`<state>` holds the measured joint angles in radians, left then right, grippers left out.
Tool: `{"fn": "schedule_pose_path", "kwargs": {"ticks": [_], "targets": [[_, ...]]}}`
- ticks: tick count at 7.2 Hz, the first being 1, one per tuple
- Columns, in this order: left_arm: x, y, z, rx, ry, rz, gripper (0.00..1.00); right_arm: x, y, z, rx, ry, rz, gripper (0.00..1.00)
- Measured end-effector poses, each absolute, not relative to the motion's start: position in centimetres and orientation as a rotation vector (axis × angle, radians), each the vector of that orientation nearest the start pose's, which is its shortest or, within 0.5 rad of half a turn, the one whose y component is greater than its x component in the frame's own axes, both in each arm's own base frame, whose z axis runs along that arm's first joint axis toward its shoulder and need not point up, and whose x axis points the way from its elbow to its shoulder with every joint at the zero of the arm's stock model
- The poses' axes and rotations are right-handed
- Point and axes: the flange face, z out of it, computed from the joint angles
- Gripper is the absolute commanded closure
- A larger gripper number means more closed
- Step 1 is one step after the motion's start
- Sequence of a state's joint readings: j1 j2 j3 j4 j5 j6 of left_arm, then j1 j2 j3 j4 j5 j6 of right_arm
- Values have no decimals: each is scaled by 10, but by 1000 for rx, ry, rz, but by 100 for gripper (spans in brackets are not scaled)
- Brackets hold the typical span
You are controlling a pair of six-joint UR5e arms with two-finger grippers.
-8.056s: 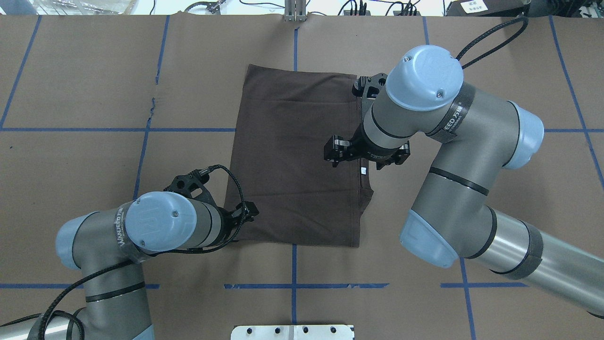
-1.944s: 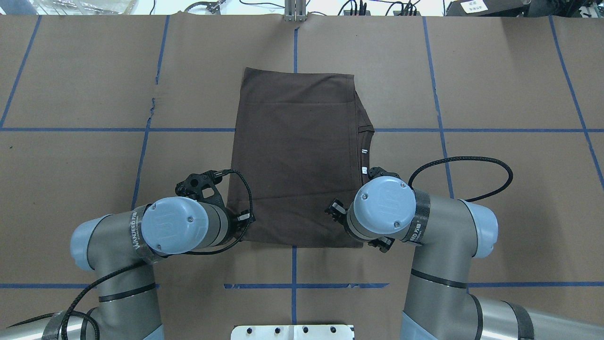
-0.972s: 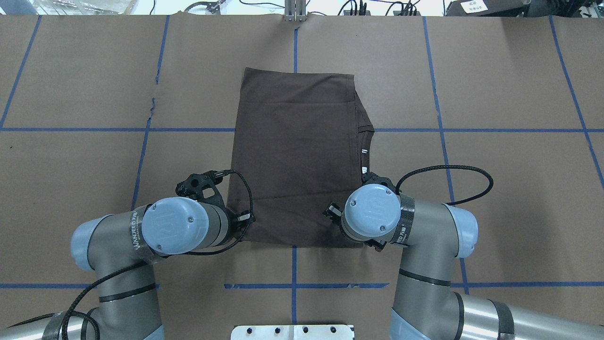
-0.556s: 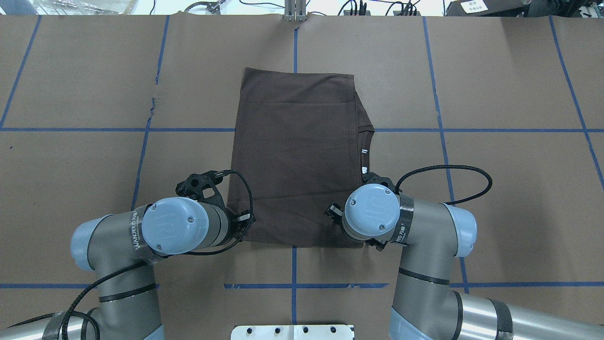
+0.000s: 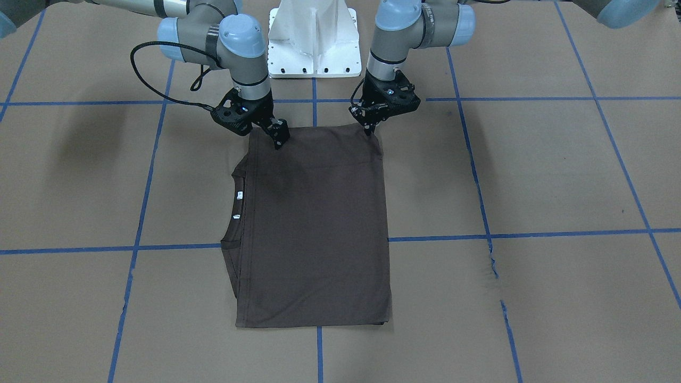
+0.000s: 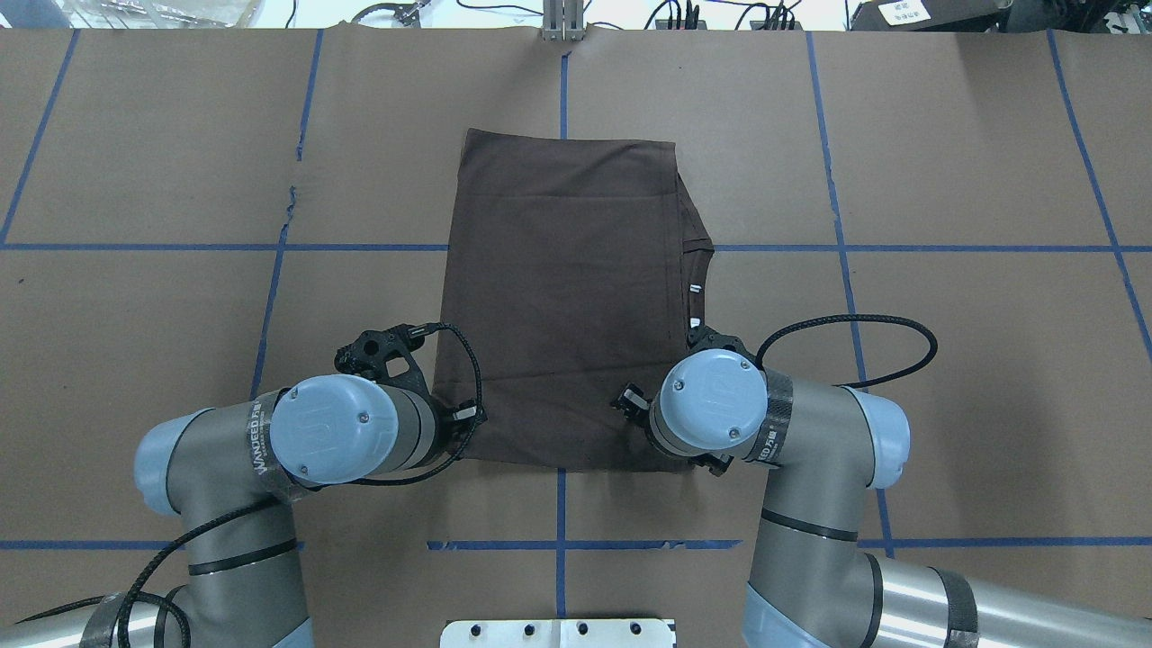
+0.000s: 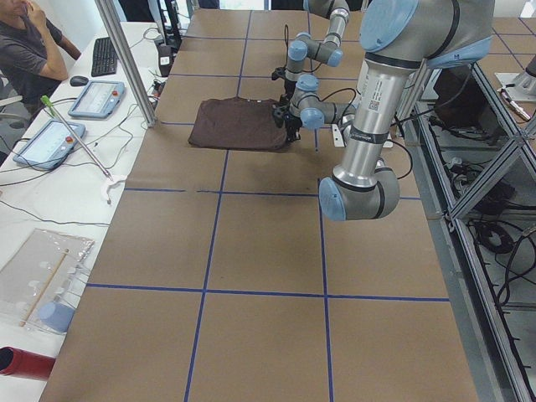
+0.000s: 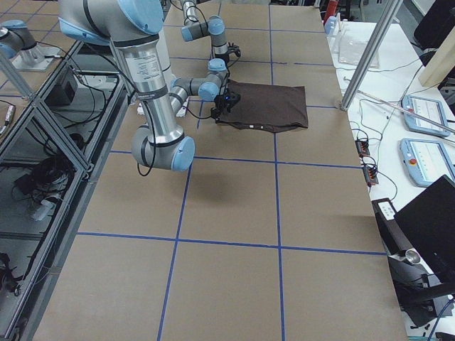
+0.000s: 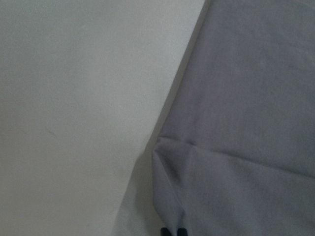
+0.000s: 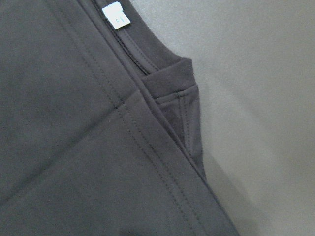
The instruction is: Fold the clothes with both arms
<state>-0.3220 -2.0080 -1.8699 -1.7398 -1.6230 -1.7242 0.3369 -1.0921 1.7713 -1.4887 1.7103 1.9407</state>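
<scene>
A big shift down: right tool (image 5: pixel 278 140) at T-shirt (image 5: pixel 314 223) corner.

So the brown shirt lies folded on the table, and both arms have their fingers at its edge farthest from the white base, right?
No. The left gripper and right gripper are at the edge of the shirt nearest the white base; the exterior front-facing view shows it.

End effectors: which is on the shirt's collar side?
The right end effector: the collar of the T-shirt lies along its side; the left end effector has the plain edge.
</scene>
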Motion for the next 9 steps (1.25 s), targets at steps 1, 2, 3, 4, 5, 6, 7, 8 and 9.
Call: {"fn": "schedule_pose_path", "kwargs": {"ticks": [1,2,3,4,5,6,7,8,9], "targets": [[538,-315,267,28,914,-418,100,-566,-325,297,-148,-775,618,0],[539,-314,267,28,914,-418,100,-567,-325,299,-147,-773,619,0],[539,-314,267,28,913,-417,100,-567,-326,302,-147,-768,620,0],[539,-314,267,28,913,-417,100,-567,-326,305,-147,-763,621,0],[539,-314,267,28,914,-417,100,-566,-325,308,-147,-759,622,1],[539,-314,267,28,914,-417,100,-566,-325,309,-147,-757,622,26],[539,-314,267,27,913,-417,100,-566,-325,309,-147,-757,623,63],[539,-314,267,28,913,-417,100,-566,-325,309,-148,-757,624,85],[539,-314,267,28,913,-416,100,-566,-325,309,-149,-757,622,95]]}}
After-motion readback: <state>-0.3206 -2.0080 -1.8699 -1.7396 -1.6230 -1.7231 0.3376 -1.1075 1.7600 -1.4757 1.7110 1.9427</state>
